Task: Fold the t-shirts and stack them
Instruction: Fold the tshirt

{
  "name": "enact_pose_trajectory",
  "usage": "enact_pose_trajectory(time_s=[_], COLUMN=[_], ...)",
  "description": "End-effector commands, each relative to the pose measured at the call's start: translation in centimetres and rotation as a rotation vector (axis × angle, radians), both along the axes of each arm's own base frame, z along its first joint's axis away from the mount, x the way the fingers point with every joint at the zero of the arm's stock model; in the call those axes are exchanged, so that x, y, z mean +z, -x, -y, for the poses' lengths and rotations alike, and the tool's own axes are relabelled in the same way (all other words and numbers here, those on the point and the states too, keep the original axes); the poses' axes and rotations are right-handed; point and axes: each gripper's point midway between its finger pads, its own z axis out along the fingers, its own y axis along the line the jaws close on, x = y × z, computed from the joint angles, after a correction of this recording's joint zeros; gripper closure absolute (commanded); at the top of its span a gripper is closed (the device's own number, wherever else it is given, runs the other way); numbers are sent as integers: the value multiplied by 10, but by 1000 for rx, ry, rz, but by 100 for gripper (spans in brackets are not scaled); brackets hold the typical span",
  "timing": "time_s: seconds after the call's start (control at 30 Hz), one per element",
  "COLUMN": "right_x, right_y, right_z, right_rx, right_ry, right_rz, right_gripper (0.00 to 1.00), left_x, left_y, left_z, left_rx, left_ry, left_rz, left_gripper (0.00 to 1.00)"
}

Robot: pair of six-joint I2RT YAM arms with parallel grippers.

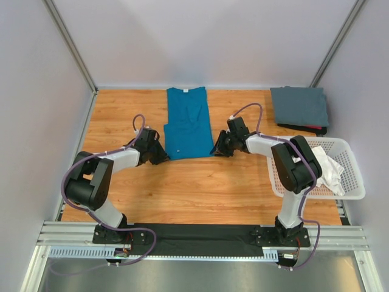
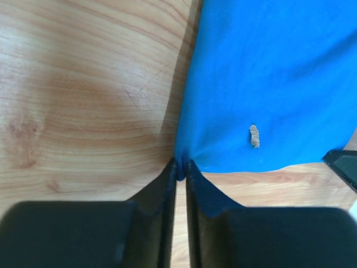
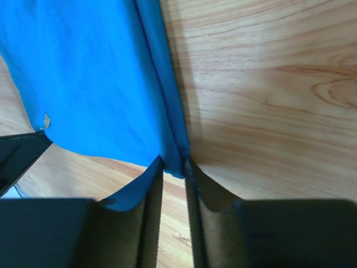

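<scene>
The left gripper (image 2: pixel 179 167) is seen with its two black fingers pressed almost together, and the near left corner of the bright teal-blue short-sleeved cloth t-shirt (image 2: pixel 268 84) is pinched between their tips. The right gripper (image 3: pixel 173 164) is closed in the same manner on the near right corner of this shirt, where a folded edge of more than one layer is caught between the fingers. Both grippers are held low over the light wooden table (image 1: pixel 182 194), one at each end of the hem that lies nearest to the arm bases.

In the top view the teal-blue shirt is laid flat in the middle of the table as a long narrow shape, with the collar at the far edge. Its sides seem to be folded inward. A small tan spot (image 2: pixel 254 135) is noticed near the hem; whether it is a hole or a mark cannot be told.

The slate grey cloth t-shirt (image 1: pixel 299 106) is found folded at the far right corner of the table. The white cloth t-shirt (image 1: pixel 328 167) is left crumpled inside the white plastic lattice basket (image 1: pixel 358 185) at the right side.

The cloth is judged to be light, soft and limp. It is expected to sag between the two grippers, so the corners should be raised together and kept evenly apart. A thin pinch may slip, and the layers may separate; the hem corners should be taken through all layers.
</scene>
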Motion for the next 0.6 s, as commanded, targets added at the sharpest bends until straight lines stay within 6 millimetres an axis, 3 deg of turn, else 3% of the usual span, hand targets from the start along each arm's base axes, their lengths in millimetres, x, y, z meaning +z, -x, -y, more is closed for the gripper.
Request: enact_pose_trajectory(time_s=[0.0, 0.03, 0.13, 0.27, 0.4, 0.57], right_x=[-9, -9, -13, -24, -36, -32], right_y=[-4, -4, 2, 26, 62, 98], right_z=[-2, -2, 1, 12, 29, 43], right_rx=[4, 10, 29, 64, 81, 99], right_ry=[19, 19, 35, 88, 132, 168], right_rz=[-1, 2, -16, -89, -159, -182], right_gripper=[78, 87, 99, 100, 100, 100], left_x=[-12, -12, -11, -10, -14, -16], left_y=[4, 5, 12, 27, 45, 80], left_z=[-2, -3, -7, -8, -5, 0], left_rx=[2, 3, 4, -18, -54, -104], left_ry=[-3, -6, -14, -40, -94, -134], left_rz=[-12, -7, 7, 17, -20, -104], left_gripper=[85, 98, 100, 100, 100, 100])
